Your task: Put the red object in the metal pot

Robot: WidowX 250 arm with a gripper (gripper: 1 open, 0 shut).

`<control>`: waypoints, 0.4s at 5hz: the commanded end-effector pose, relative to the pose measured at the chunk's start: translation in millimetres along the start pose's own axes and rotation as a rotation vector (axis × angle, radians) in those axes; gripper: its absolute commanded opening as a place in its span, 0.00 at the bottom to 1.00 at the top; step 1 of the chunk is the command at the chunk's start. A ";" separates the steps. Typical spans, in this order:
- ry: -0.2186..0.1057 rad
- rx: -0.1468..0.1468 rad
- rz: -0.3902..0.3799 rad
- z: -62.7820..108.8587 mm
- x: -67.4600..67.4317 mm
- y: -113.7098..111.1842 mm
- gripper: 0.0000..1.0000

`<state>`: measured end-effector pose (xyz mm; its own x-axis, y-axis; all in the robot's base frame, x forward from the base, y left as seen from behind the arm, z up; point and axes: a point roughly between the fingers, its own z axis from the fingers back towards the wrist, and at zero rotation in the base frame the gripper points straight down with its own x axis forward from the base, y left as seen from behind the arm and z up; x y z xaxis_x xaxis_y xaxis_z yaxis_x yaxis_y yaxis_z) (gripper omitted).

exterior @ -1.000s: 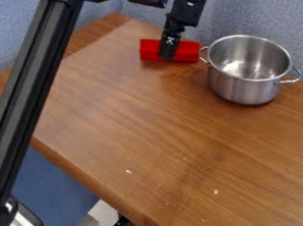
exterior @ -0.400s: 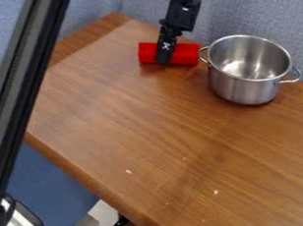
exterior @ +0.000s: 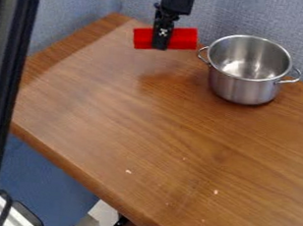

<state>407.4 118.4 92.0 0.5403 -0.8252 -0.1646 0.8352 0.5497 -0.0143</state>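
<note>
My tool [exterior: 162, 35] is closed around the red object [exterior: 183, 39], gripping it across its length near the middle, presumably so that neither end droops. The red object is just beside the metal pot [exterior: 248, 71], on the side of its near handle, and looks raised off the desk [exterior: 127, 129], likely to get it over the pot's rim. The pot stands upright, mouth up, ready to receive it; I judge I need more height, then a sideways move over the opening.
</note>
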 end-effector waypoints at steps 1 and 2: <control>-0.050 0.120 -0.043 63.2 0.5 -14.5 0.00; -0.048 0.091 -0.155 71.2 9.4 -15.1 0.00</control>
<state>404.0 95.9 137.0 0.4179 -0.8983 -0.1358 0.9059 0.4233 -0.0124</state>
